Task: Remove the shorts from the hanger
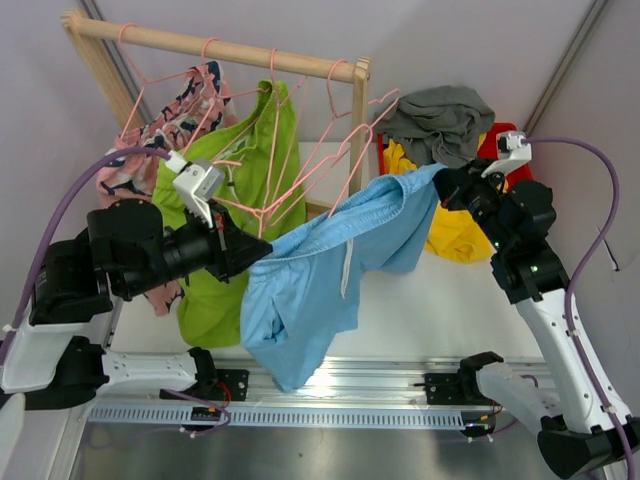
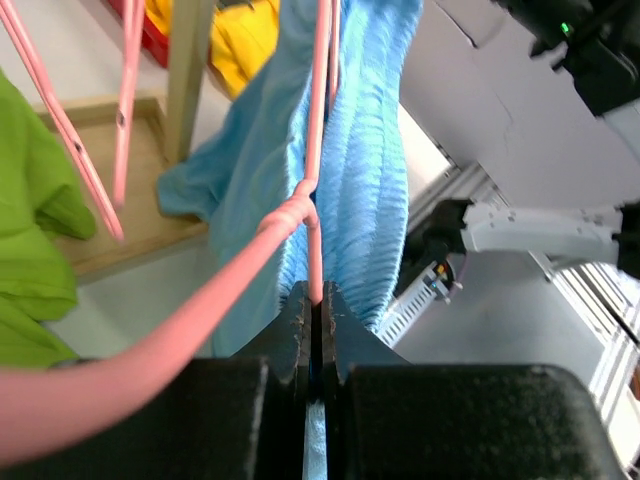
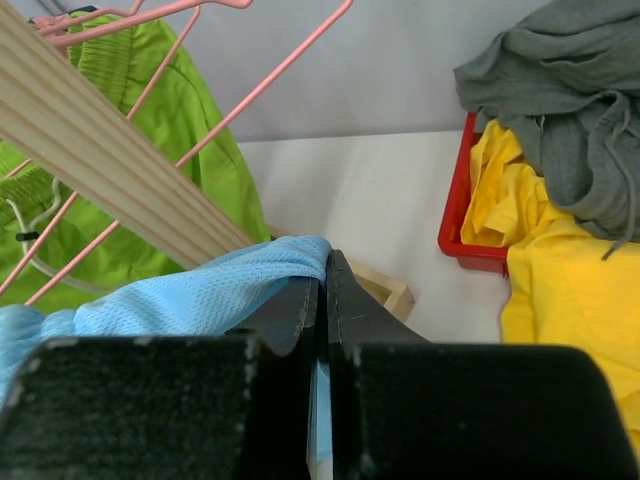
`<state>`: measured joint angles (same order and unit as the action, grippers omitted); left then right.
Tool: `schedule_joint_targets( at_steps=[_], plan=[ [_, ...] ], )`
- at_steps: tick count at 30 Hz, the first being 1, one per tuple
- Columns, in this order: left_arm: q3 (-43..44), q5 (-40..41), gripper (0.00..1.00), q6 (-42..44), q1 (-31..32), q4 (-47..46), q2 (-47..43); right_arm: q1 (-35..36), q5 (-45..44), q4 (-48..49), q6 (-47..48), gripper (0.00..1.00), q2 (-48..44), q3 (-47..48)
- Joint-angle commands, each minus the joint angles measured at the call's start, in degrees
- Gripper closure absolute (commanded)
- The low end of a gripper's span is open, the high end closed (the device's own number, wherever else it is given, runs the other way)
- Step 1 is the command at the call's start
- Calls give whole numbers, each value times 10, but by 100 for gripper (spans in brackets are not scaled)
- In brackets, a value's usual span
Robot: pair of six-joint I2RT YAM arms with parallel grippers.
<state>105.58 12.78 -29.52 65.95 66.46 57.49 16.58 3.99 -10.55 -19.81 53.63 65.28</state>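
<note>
Between our two arms, before the wooden rack [image 1: 220, 45], the light blue shorts [image 1: 320, 270] hang stretched. Our left gripper [image 1: 262, 250] has its jaws clamped on the pink hanger [image 2: 290, 215] wire, while our right gripper [image 1: 447, 187] pinches the fabric's far edge. Lime green shorts [image 1: 250, 160] hang on the rack. Grey shorts [image 1: 440, 120] and yellow shorts [image 1: 460, 235] lie heaped in the red bin [image 1: 497, 140].

I work in a robot lab cell: bare partition walls [image 1: 470, 40] at twelve o'clock, aluminium mounting rail [image 1: 370, 388] at six.
</note>
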Motion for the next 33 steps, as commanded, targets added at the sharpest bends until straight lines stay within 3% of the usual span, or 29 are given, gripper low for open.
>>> schedule_joint_targets(
  at_steps=[1,4,7,10,13,17,20,25,33],
  plan=[
    [51,37,100,24,9,-13,20,-11,101,38,21,100,-46,-10],
    [70,37,100,53,8,-48,64,76,186,81,24,100,-77,-38],
    [151,58,100,75,8,-40,135,225,157,54,56,100,-90,-36],
    [301,72,100,96,10,-3,186,364,90,2,92,100,-76,-7],
    [397,82,100,122,10,24,231,454,26,-39,129,100,-53,26],
    [366,88,100,142,10,20,187,607,-128,-55,177,100,-39,35],
    [273,112,100,129,10,13,128,620,-203,-49,186,100,-57,21],
    [224,166,100,97,10,67,25,613,-250,-47,195,100,-98,8],
    [157,211,100,87,10,97,11,605,-275,-58,196,100,-120,15]
  ],
)
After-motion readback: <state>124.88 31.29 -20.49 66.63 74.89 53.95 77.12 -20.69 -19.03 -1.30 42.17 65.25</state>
